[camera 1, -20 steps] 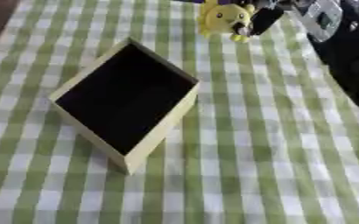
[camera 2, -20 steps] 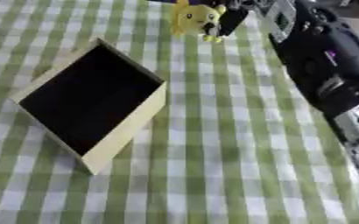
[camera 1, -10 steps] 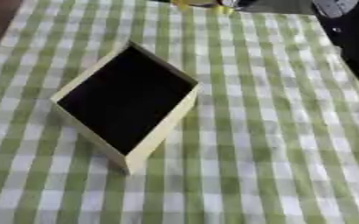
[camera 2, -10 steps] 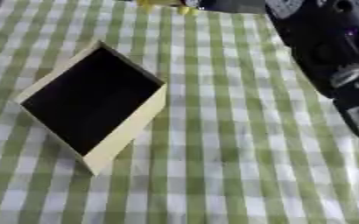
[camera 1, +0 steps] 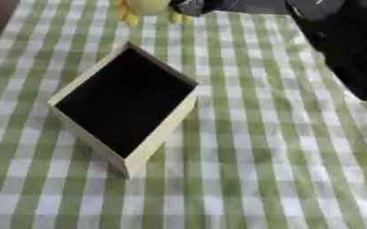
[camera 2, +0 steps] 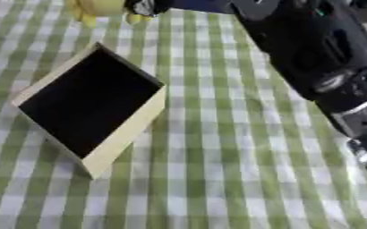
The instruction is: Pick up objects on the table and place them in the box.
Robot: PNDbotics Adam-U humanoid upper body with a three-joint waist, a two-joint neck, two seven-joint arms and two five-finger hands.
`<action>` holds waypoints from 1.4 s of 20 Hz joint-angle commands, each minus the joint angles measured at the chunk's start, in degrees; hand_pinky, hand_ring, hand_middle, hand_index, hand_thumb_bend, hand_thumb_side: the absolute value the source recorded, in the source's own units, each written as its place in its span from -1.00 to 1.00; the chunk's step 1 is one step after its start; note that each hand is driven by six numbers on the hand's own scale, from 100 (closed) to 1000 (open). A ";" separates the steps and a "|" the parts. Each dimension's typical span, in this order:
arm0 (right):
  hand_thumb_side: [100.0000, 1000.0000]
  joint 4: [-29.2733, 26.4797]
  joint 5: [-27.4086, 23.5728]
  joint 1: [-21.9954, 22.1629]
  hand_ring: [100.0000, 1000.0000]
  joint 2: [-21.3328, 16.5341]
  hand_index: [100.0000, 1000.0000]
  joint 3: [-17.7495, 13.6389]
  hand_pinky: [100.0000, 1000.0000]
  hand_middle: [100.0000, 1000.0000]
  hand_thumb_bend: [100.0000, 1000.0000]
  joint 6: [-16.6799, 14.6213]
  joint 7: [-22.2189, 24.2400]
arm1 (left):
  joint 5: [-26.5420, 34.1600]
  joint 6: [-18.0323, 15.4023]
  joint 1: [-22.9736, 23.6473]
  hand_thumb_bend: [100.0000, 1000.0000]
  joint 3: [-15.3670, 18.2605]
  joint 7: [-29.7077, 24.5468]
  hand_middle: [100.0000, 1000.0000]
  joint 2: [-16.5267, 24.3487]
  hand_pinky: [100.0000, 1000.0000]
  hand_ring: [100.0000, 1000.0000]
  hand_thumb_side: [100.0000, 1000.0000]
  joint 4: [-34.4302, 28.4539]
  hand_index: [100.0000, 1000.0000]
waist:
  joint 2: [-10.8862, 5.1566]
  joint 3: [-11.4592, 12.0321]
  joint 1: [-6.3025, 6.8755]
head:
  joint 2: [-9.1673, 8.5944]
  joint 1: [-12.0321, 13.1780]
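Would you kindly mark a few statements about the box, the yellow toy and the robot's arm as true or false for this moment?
1. The box is open at the top and looks dark and empty inside. True.
2. The yellow toy lies inside the box. False: it is at the far edge of the view, beyond the box, on the cloth side.
3. The table is covered by a green and white checked cloth. True.
4. The robot's arm comes in from the left side of the view. False: the black right arm comes in on the right and reaches toward the toy.
5. The box is red. False: its walls are pale yellow.
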 commanded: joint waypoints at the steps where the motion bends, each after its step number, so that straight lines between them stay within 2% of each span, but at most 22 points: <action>1: -1.00 -4.11 -0.34 -0.45 0.22 0.84 0.27 0.39 0.36 -0.12 -1.00 1.27 0.38 | 0.06 -0.25 -0.66 -0.32 0.43 0.11 0.26 1.30 0.00 0.14 0.07 -0.94 0.59 | -1.39 0.14 0.54 | 0.08 -0.31; 10: -1.00 -7.36 2.40 2.44 0.24 4.39 0.26 3.74 0.35 -0.12 -1.00 3.18 1.87 | -0.06 -0.21 -0.62 -0.32 0.35 0.15 0.26 1.08 -0.01 0.13 0.08 -0.94 0.59 | -0.96 0.48 0.42 | -0.16 -0.12; 19: -1.00 -3.61 5.69 4.52 0.24 6.64 0.25 5.05 0.34 -0.12 -1.00 2.46 1.26 | -0.14 0.00 -0.53 -0.33 0.10 -0.12 0.26 0.69 -0.01 0.13 0.09 -0.94 0.59 | -0.69 0.89 0.13 | -0.26 0.15; 28: -1.00 0.99 7.64 6.32 0.26 6.76 0.25 5.55 0.34 -0.12 -1.00 0.70 0.92 | -0.20 0.25 -0.43 -0.33 -0.01 -0.24 0.25 0.34 -0.01 0.12 0.10 -0.94 0.59 | -0.33 0.97 0.07 | -0.39 0.41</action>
